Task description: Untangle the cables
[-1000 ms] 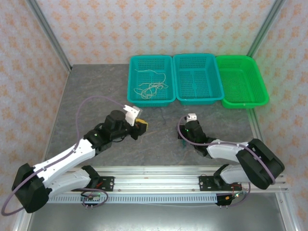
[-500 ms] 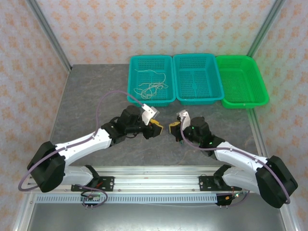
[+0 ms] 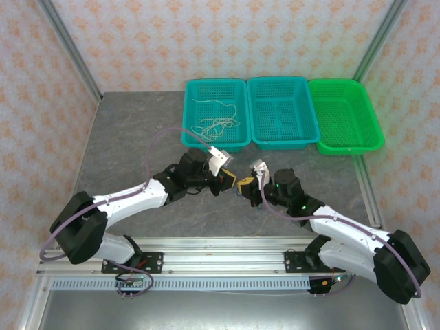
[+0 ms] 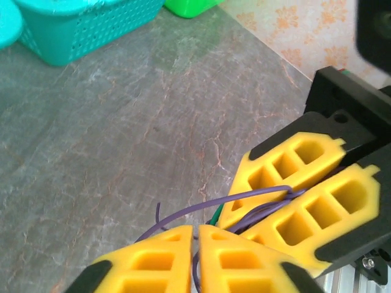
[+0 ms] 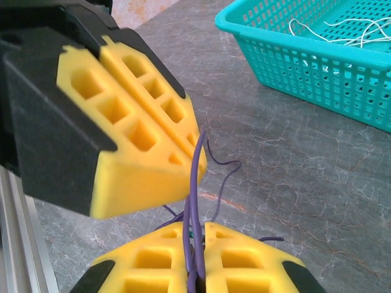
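A small bundle of thin purple cables (image 5: 197, 177) with one green wire (image 4: 215, 215) hangs just above the grey table's middle. My right gripper (image 5: 197, 227) is shut on the bundle, purple strands pinched between its yellow pads. My left gripper (image 4: 197, 231) is shut on a purple strand (image 4: 201, 209) of the same bundle. The two grippers almost touch tip to tip, left gripper (image 3: 230, 180) and right gripper (image 3: 242, 185). Loose purple ends stick out in the air around the pads. More whitish cables (image 3: 214, 126) lie curled in the left teal basket (image 3: 186, 117).
A second teal basket (image 3: 283, 80) and a green basket (image 3: 347, 81) stand in a row at the table's far edge. The left teal basket's mesh wall (image 5: 317, 67) is close on the right wrist view's upper right. Thick arm cables loop above both arms.
My left arm swung right and met the right gripper at the middle, then shut on a purple strand. The right gripper rose and moved slightly left with the bundle.
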